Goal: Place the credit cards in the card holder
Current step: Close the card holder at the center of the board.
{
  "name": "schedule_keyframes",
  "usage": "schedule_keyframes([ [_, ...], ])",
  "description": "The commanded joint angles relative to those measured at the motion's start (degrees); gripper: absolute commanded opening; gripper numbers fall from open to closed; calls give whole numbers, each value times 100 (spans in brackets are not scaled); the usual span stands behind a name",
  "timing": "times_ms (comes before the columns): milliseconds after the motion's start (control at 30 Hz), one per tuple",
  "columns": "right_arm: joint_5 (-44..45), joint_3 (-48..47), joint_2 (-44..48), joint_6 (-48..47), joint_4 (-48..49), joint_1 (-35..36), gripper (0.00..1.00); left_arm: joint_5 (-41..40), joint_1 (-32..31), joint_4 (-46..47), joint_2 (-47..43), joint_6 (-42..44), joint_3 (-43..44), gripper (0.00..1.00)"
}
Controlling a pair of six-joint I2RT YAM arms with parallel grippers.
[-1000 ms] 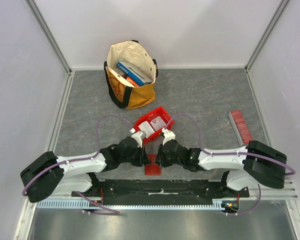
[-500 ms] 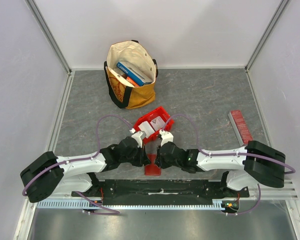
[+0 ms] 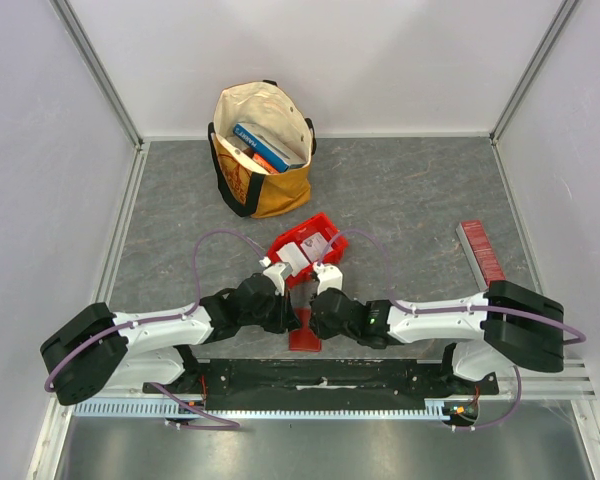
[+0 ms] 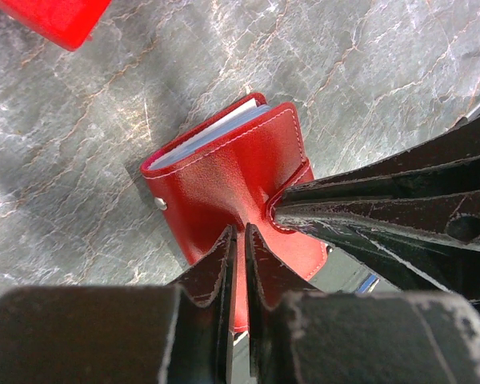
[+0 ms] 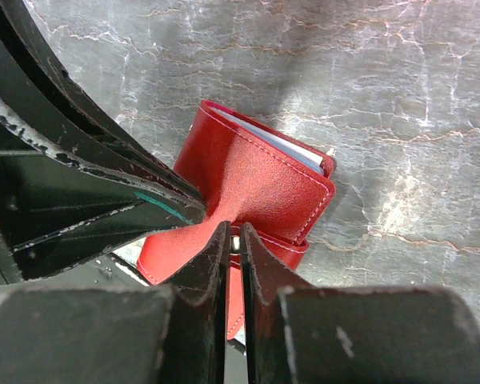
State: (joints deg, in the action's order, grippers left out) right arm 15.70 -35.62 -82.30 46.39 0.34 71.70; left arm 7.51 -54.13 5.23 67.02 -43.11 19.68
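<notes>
The card holder (image 3: pixel 305 335), a dark red wallet, lies at the table's near edge between both grippers. In the left wrist view the card holder (image 4: pixel 224 172) is folded, with pale card edges (image 4: pixel 210 128) showing in its open side. My left gripper (image 4: pixel 238 234) is shut on its near cover. In the right wrist view my right gripper (image 5: pixel 233 232) is shut on the snap tab of the card holder (image 5: pixel 260 180), and card edges (image 5: pixel 282 145) show inside. White credit cards (image 3: pixel 294 258) lie in the red bin. In the top view the left gripper (image 3: pixel 293 318) and the right gripper (image 3: pixel 315 318) nearly touch.
A bright red plastic bin (image 3: pixel 325 225) sits just behind the grippers; its corner shows in the left wrist view (image 4: pixel 52 16). A cream and yellow tote bag (image 3: pixel 270 195) with blue books stands at the back. A ridged red strip (image 3: pixel 481 252) lies at the right.
My right gripper has closed on the card holder beside the left gripper. The left arm has barely moved.
</notes>
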Motion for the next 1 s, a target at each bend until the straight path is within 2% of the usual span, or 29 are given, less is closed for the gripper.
schedule_keyframes([
  [0, 64, -200, -216, -60, -499, 160, 14, -21, -36, -5, -23, -145, -26, 13],
  [500, 310, -112, 39, 151, -385, 265, 24, -48, -28, -14, -58, -162, -43, 13],
  [767, 547, 11, 416, 247, -420, 265, 25, -48, -36, -5, -67, -154, -44, 13],
  [967, 372, 107, 505, 327, -403, 265, 24, -39, -28, -5, -49, -145, -26, 13],
])
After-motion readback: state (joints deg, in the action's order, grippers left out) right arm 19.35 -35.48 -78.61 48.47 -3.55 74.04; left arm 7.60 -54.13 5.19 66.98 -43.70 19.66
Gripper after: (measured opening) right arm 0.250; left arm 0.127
